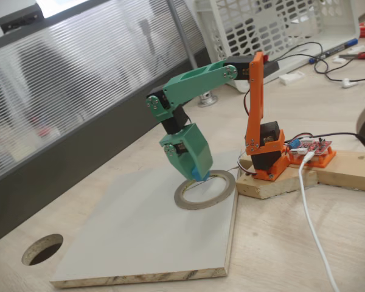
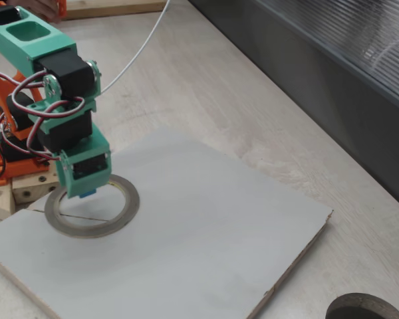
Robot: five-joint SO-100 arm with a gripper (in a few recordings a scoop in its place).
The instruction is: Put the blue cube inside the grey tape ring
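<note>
Blue cube [image 1: 197, 175] clamped at the tips of the green jaws [image 1: 196, 173], hanging directly above the opening of the grey tape ring [image 1: 221, 196]; release needs only a short descent.

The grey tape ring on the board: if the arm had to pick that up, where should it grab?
Probably by the band itself, from straight above. The grey tape ring lies flat on the white board, so its outer edge is too low to pinch from the side. One finger inside the hole and one outside, closing across the band, seems best, on the free arc away from the gripper.
</note>
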